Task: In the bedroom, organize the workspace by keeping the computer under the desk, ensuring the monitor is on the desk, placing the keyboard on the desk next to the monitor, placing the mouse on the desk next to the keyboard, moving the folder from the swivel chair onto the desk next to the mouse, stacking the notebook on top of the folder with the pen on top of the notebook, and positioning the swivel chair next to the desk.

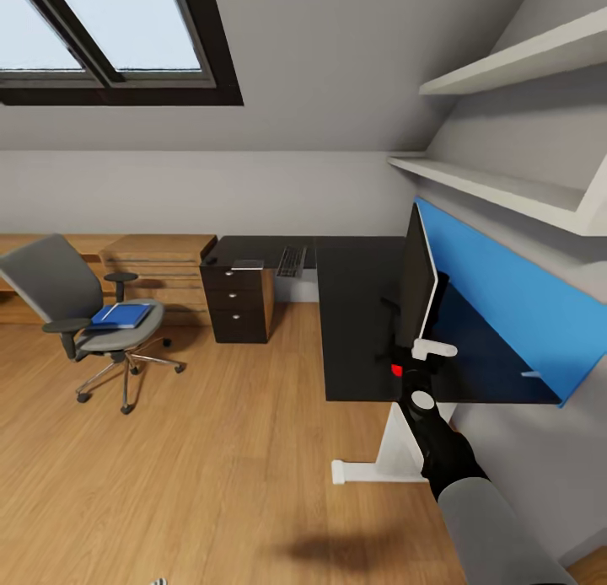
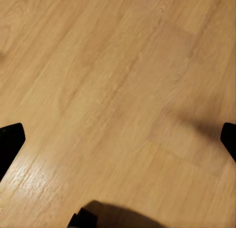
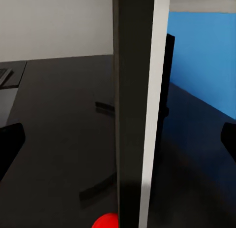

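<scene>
- On the black desk [image 1: 354, 315], R side: monitor [image 1: 417, 277] stands upright, seen edge-on, screen toward the room, back toward the blue wall panel [image 1: 506, 290].
- R gripper [image 1: 415, 359] is at the monitor's near edge. In the R wrist view the monitor edge [image 3: 137, 110] runs between the two dark fingertips [image 3: 10, 144], which sit wide apart w/ a gap on each side; fingers spread, not clamped.
- Keyboard [image 1: 291, 260] lies on the desk's far wing, well apart from the monitor. A small flat item [image 1: 247, 265] rests just L of it, above the drawer unit [image 1: 238, 303]; too small to ID.
- Chair [image 1: 84, 315] stands on the wood floor [image 1: 211, 450], well apart from the desk, L side of the room. Blue folder [image 1: 122, 315] lies on its seat.
- L gripper [image 2: 118, 139]: L wrist view has dark fingertips at both sides over bare floor; spread, holding nothing.
- Surrounds: skylight [image 1: 110, 37] upper L, white shelves [image 1: 506, 130] above the panel.
</scene>
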Robot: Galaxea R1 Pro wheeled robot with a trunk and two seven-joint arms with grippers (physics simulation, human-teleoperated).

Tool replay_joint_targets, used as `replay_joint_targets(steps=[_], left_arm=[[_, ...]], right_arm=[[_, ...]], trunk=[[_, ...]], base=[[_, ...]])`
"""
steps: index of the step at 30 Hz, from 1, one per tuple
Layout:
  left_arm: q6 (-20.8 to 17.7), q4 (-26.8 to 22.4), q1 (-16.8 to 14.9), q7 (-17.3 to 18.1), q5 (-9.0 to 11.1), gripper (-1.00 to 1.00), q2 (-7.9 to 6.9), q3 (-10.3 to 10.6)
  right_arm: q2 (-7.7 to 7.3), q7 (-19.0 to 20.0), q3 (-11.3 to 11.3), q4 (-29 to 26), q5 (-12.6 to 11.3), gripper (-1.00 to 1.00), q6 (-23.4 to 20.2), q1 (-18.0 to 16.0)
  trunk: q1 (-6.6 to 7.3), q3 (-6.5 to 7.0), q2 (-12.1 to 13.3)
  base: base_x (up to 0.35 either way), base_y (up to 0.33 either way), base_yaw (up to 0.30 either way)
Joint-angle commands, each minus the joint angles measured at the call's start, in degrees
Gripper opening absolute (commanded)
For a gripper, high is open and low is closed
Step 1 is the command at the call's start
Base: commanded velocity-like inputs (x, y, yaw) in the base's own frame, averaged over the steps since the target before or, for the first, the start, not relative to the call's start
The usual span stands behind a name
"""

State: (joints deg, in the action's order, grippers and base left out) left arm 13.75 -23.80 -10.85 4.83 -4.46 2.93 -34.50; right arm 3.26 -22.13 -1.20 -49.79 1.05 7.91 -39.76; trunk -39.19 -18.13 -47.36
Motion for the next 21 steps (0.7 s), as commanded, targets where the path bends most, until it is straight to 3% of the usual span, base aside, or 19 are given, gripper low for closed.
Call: replay_joint_targets(steps=[1,21], left_arm=[[0.1,0.0,-0.1,0.4,-0.5,1.0,0.06,-0.5],[0.2,0.0,-0.1,0.4,-0.5,1.0,0.05,-0.5]], right_arm=[[-0.02,-0.4,-0.1,0.0,0.1,1.0,0.1,0.0],[-1.53,-0.2,1.9,0.8,0.1,1.0,0.0,0.0]], trunk=[[0.22,0.12,0.4],[0.66,0.47,1.2]], base=[[0.0,0.0,0.0],[0.031,-0.026,0.0]])
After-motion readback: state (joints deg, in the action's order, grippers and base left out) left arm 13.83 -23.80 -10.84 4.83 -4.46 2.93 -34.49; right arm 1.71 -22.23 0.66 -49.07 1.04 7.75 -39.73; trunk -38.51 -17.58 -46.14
